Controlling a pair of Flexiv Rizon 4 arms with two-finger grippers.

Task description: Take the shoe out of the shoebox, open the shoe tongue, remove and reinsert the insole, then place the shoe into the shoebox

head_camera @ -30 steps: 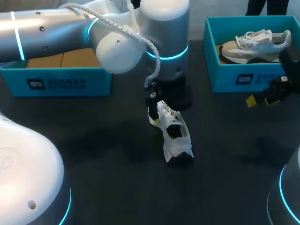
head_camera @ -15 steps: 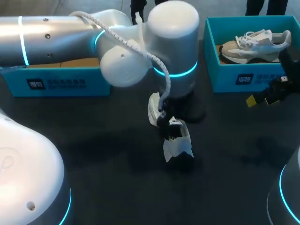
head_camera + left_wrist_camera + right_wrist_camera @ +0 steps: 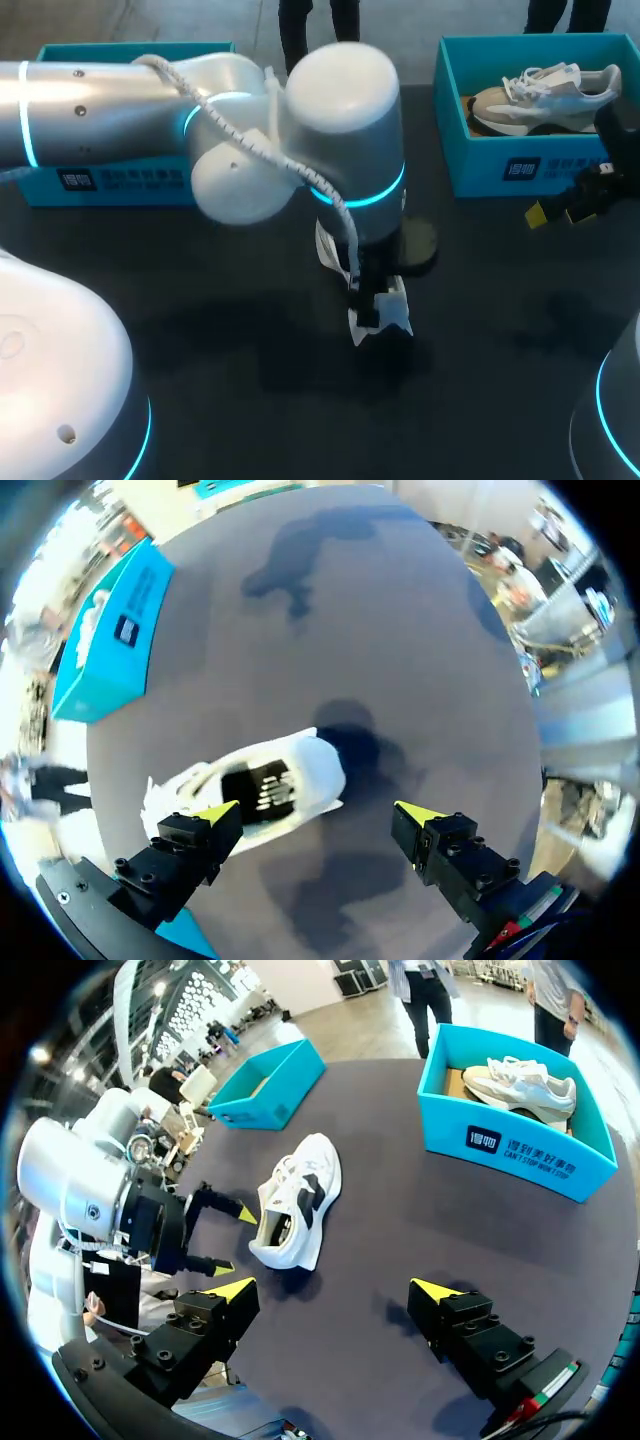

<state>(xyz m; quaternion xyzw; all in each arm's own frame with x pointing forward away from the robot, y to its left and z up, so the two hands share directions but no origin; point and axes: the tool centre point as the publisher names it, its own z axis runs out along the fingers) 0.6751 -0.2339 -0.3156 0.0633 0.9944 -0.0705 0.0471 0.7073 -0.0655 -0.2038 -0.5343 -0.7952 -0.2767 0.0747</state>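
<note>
- Your left gripper [image 3: 318, 813] hangs over the middle of the table [image 3: 480, 330], its yellow-tipped fingers spread wide and holding nothing.
- The white shoe [image 3: 295, 1200] lies on the table outside both boxes. In the left wrist view its heel end sits between the open fingers, closer to one tip than the other, and you cannot tell whether that tip touches it.
- The shoe's dark opening faces up, with the laces beyond it. Whether the tongue is pulled open cannot be made out.
- In the head view, your left arm [image 3: 150, 95] comes in from the left and covers most of the shoe, so only parts of it show beneath the wrist.
- Your right gripper [image 3: 335, 1290] is likewise spread wide and empty. It hovers at the right of the table, just on the near side of the right shoebox [image 3: 520, 165] and well apart from the white shoe.
- The right shoebox, teal and lidless, stands at the far right and holds a second shoe [image 3: 545, 92], pale with white laces.
- The left shoebox [image 3: 110, 180], also teal, stands at the far left, partly behind your left arm.
</note>
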